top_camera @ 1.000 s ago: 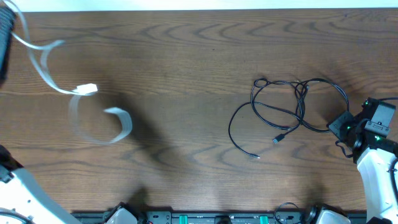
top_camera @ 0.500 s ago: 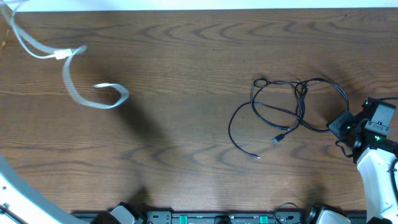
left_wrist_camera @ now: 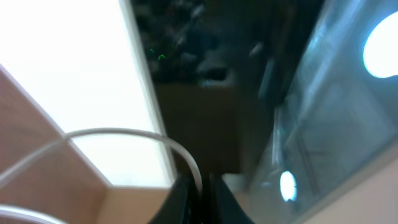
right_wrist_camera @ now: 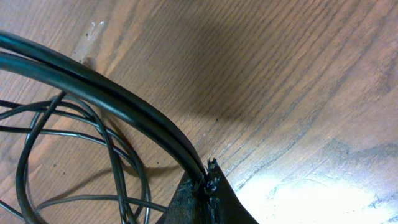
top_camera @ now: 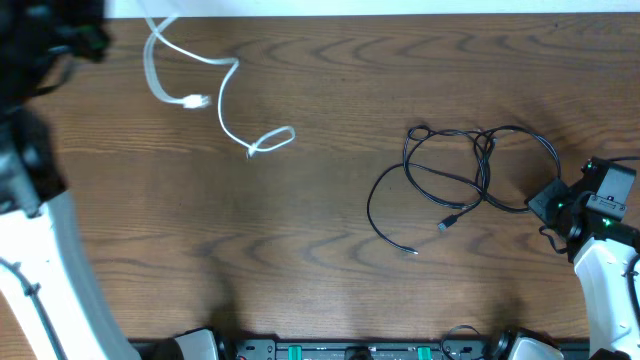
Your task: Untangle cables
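While the left pincer (left_wrist_camera: 198,188) is only a blur from overhead, its wrist view shows it pressed together on the white cable (left_wrist_camera: 124,132), which is strung over the far left corner of the brown wooden worktop (top_camera: 300,250). The right pincer (top_camera: 546,204) is clamped on the black cables (top_camera: 484,143), tangled near the right edge. Open wood is seen between the two.

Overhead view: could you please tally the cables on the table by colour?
White cable: 1
Black cable tangle: 1 (how many cords it holds cannot be told)
Total: 2
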`<state>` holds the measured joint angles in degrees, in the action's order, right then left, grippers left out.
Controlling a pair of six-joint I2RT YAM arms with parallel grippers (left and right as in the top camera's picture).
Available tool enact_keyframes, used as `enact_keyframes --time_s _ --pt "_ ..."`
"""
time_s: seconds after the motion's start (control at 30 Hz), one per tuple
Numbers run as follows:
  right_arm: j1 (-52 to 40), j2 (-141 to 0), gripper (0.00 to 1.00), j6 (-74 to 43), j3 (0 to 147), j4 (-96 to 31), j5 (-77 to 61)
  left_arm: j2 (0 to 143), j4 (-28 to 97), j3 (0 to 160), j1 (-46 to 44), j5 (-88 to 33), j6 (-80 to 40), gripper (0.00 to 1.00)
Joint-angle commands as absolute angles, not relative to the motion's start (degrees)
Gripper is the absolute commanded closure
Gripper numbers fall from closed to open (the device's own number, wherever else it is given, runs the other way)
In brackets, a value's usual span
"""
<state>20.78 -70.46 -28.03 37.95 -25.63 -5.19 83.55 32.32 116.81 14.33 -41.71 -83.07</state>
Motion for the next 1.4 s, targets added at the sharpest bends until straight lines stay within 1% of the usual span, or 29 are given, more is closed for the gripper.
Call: enact_keyframes --time_s 0.0,0.13,0.27,0.33,0.47,0.6,0.63,0.73,0.87,0.97,1.17,1.37 --pt "20.91 -70.54 0.99 -27.11 37.69 -25.5 -5.56 85.67 32.67 117.36 5.52 -25.12 -69.28 0.92" --pt "20.91 -70.54 0.99 -27.11 37.69 -25.52 -5.54 91.09 26.02 117.36 -6.02 -16.99 -64.58 0.92" --pt "20.91 -70.54 0.99 -27.11 37.69 -26.5 -5.74 98.56 11.66 117.36 -15.66 -15.97 -58.98 0.93" --pt "20.91 -70.52 0.99 -25.19 37.69 -28.51 -7.62 102.45 4.71 117.36 -19.38 -15.99 -58.7 0.93" --pt "20.91 -70.52 0.99 -16.08 37.69 -32.69 -18.0 109.32 -8.08 117.36 -24.84 -15.99 -58.72 0.92" --pt "20.45 -70.52 0.99 -2.39 37.67 -35.83 -34.63 113.89 -18.87 117.36 -28.82 -15.99 -58.85 0.93" --pt "19.97 -70.52 0.99 -0.8 37.63 -36.6 -37.06 114.89 -21.71 117.36 -29.91 -15.94 -59.22 0.92" --pt "17.76 -70.52 0.99 -0.54 36.75 -37.04 -37.63 116.2 -26.61 117.36 -32.45 -14.7 -59.18 0.92" --pt "14.06 -70.52 0.99 -0.56 33.74 -35.29 -37.54 116.22 -26.7 117.36 -34.96 -9.87 -58.22 0.92" --pt "11.84 -70.52 0.99 -0.6 30.96 -32.53 -35.42 116.22 -23.55 117.36 -35.18 -10.11 -54.39 0.93" --pt "11.6 -70.52 0.99 -5.37 29.74 -30.57 -29.41 116.22 -3.46 117.34 -34.44 -10.9 -44.12 0.92" --pt "11.57 -70.52 0.99 -5.54 29.74 -30.02 -29.45 116.22 10.5 117.34 -32.62 -10.59 -29.85 0.93"
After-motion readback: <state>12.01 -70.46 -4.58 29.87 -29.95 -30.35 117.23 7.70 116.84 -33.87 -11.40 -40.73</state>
